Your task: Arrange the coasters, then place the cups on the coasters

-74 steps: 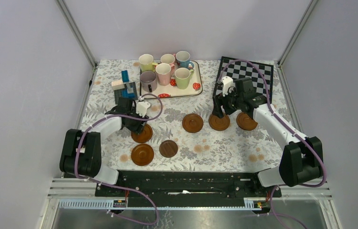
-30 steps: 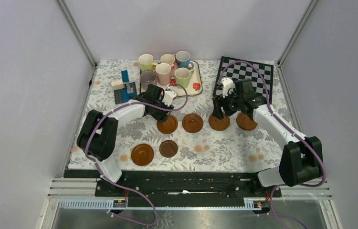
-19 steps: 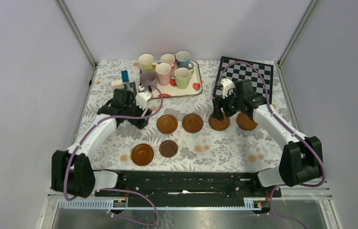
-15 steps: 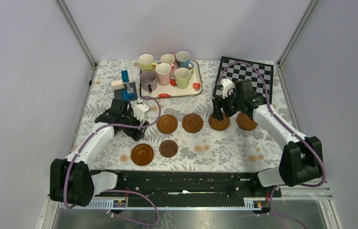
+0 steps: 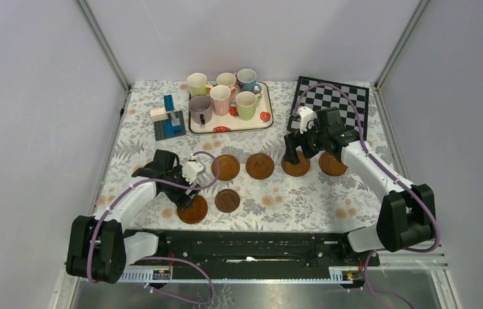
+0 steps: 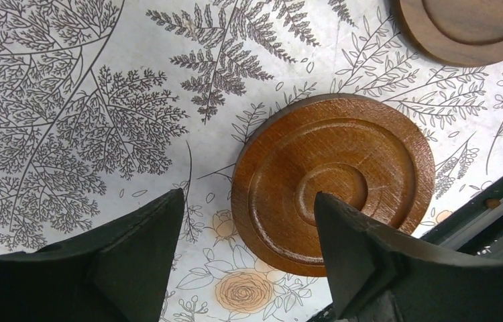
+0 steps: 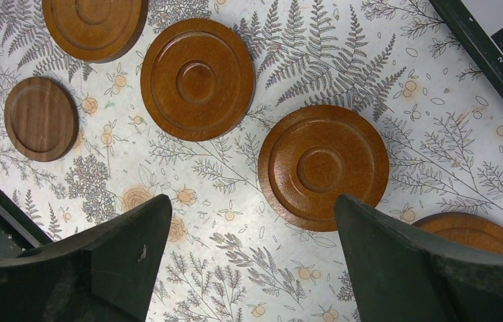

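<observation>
Brown wooden coaster (image 6: pixel 332 181) right of centre beneath left gripper (image 6: pixel 249 204), jaws apart and empty, right gripper (image 7: pixel 252 201) spread wide above second coaster (image 7: pixel 322 168)

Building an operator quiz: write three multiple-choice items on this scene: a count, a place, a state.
1. How many coasters are out? A four; B five; C six.
2. Where are the cups? A on the coasters; B on the tray; C held in the air.
3. The left gripper is: A open above a coaster; B shut on a coaster; C shut on a cup.
Key: C, four in a row plus two nearer; B, all six stand on the tray; A, its jaws stand apart over the coaster.
</observation>
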Available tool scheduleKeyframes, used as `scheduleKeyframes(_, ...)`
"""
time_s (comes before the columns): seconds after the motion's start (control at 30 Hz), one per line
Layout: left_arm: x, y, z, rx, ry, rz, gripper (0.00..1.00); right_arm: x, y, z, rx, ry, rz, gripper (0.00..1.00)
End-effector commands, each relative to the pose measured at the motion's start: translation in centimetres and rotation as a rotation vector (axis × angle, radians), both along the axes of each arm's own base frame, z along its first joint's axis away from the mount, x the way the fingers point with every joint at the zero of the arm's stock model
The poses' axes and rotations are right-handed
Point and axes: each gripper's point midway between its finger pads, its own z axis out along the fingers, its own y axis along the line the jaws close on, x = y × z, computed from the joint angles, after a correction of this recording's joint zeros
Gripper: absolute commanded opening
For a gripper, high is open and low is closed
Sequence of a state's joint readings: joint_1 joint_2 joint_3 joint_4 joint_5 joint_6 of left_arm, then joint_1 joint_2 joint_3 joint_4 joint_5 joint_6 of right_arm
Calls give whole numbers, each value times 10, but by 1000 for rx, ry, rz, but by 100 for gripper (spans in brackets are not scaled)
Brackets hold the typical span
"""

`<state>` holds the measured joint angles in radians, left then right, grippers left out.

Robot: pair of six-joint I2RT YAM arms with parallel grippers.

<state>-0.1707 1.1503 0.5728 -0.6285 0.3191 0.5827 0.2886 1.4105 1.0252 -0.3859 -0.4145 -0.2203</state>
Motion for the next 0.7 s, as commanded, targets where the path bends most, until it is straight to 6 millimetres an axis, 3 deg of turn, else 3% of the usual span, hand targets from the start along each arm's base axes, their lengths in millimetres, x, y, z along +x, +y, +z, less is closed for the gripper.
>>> scheduleKeyframes(0.0, 8, -5, 2, -25, -61, -57, 75, 3, 2, 10, 17, -22, 19, 99)
scheduleKeyframes(0.37, 20, 3, -6, 35, -66, -25, 64, 7, -2, 6, -12, -32, 1, 100)
scheduleKeyframes(0.67, -2, -12, 5, -45, -45, -160, 70, 7, -3, 2, -15, -23, -3, 100)
